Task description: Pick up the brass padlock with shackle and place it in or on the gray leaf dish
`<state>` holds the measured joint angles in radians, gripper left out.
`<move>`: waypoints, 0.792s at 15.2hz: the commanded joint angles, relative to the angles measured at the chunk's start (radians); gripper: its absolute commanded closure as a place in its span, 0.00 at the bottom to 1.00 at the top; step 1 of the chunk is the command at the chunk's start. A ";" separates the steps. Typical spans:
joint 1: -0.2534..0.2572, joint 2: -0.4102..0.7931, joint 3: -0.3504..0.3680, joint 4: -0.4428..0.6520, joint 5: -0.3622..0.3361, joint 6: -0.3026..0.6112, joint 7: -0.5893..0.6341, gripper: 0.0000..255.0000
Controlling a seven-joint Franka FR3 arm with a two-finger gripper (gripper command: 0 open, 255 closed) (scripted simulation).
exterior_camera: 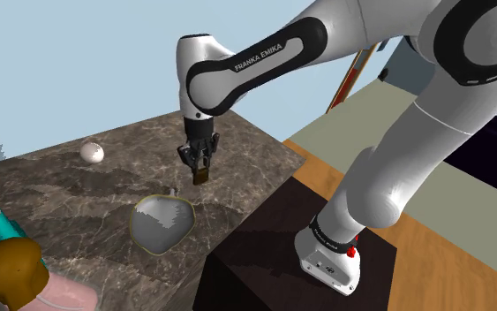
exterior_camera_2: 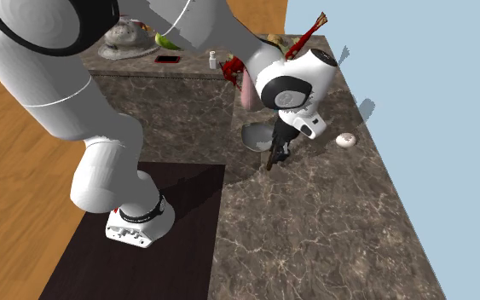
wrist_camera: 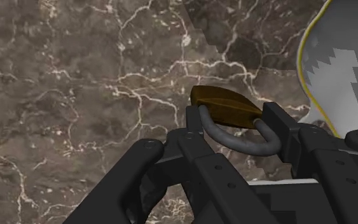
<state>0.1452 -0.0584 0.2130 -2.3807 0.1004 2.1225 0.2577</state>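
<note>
We list one leaf dish [exterior_camera: 160, 223], gray, yellowish rim, on the bench [exterior_camera: 70, 190], bare inside showing. One brass padlock [exterior_camera: 200, 175], aloft beside the dish, shackle clamped in the gripper [exterior_camera: 199, 164], body pointing down, long axis upright.

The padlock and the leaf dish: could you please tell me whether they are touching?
Apart. The shoulder view shows bare marble between the padlock, hanging from the gripper, and the dish.
</note>
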 commanded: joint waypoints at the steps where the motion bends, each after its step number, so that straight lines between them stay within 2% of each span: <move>1: 0.000 -0.013 -0.001 0.012 0.001 -0.026 0.000 1.00; 11: -0.002 -0.086 -0.006 0.077 0.008 -0.163 -0.002 1.00; 12: 0.011 -0.082 0.008 0.084 0.015 -0.163 0.022 1.00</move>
<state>0.1481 -0.1404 0.2124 -2.3039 0.1109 1.9650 0.2648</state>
